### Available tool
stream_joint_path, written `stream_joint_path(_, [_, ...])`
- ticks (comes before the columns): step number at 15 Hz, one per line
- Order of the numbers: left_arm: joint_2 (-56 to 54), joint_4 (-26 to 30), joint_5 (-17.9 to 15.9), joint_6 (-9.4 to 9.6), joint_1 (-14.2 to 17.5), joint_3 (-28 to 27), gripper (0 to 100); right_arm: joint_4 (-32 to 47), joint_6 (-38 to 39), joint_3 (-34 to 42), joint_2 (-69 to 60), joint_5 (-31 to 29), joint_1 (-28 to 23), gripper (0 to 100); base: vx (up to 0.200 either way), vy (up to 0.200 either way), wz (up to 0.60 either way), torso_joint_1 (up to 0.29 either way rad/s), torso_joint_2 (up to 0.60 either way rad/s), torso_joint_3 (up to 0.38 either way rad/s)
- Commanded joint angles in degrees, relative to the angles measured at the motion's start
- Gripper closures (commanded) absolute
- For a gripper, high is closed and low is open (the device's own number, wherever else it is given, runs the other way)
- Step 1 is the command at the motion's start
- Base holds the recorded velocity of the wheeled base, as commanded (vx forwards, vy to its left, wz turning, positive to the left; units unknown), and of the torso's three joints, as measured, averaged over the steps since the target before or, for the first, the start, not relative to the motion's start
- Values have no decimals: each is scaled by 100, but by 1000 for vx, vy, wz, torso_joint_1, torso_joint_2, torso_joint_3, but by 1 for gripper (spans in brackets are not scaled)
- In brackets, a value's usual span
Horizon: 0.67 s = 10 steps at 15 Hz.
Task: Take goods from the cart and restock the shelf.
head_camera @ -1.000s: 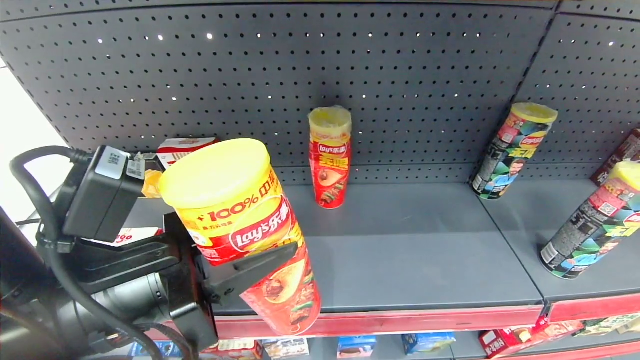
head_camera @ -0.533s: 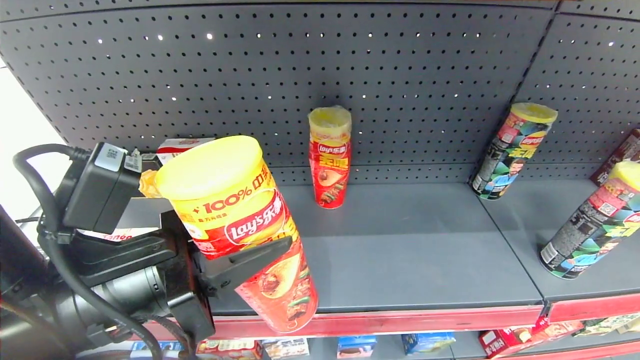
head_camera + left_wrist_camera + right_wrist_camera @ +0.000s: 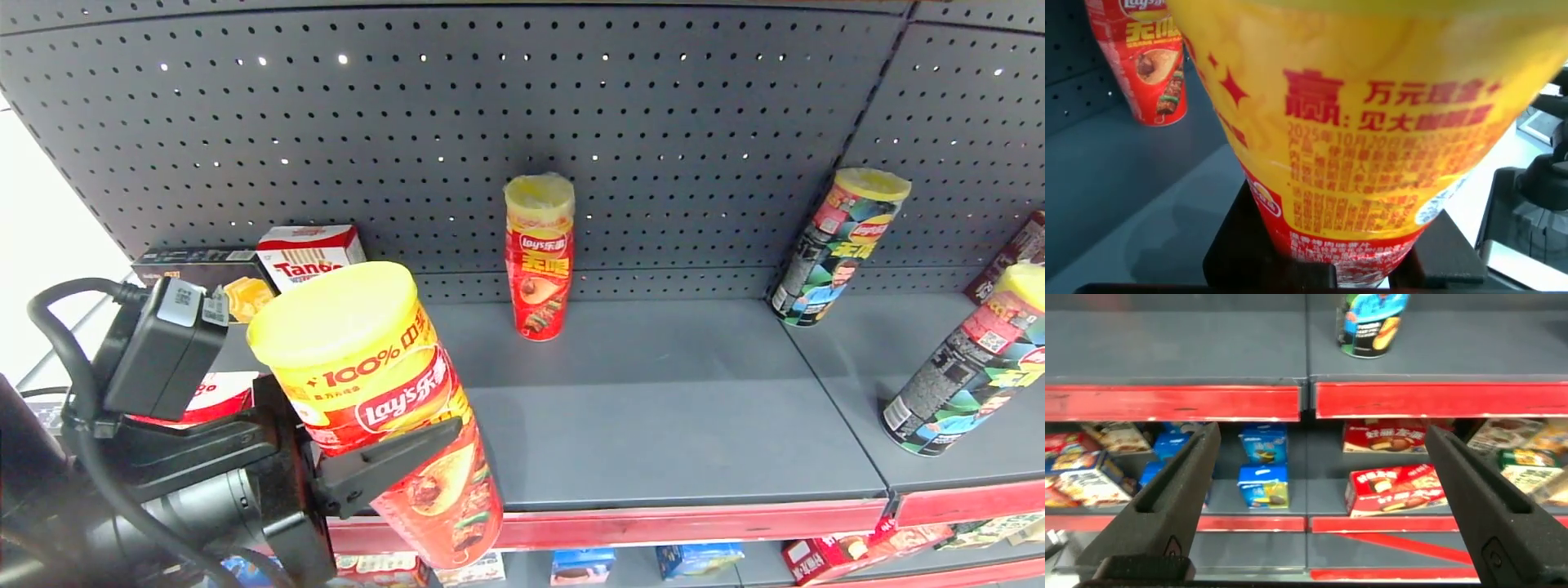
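chip can (image 3: 367, 359) partly hidden by left pincer (image 3: 390, 441)

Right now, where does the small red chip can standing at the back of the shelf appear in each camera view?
Head view: the red chip can stands upright mid-shelf, against the pegboard.
Left wrist view: the same can stands upright beyond the held can.
Right wrist view: not in it.
Shared landmark: the grey shelf, seen in all three.

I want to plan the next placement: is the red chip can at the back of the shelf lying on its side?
No, the red chip can stands upright on the shelf.
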Motion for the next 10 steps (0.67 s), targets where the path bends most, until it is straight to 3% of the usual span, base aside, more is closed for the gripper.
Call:
stream_joint_path(1, [-110,-1,-2,-11,24,43,100,-14,36,-2,18,27,0,0,0,0,0,0,0,0])
stream_joint_path(3, [-198,8,7,-28,33,52,100,-14,247,-257,62,36,-9,0,0,0,0,0,0,0])
stream_joint_path(4, [-260,-1,-2,-142,33,52,100,74,774,-1250,835,27,79,0,0,0,0,0,0,0])
stream_joint_path(6, [-295,-1,-2,-213,51,140,100,48,423,-2014,1934,115,342,0,0,0,0,0,0,0])
stream_joint_path(10, [-321,-1,7,-213,51,210,100,-189,-122,-2102,2936,441,1318,0,0,0,0,0,0,0])
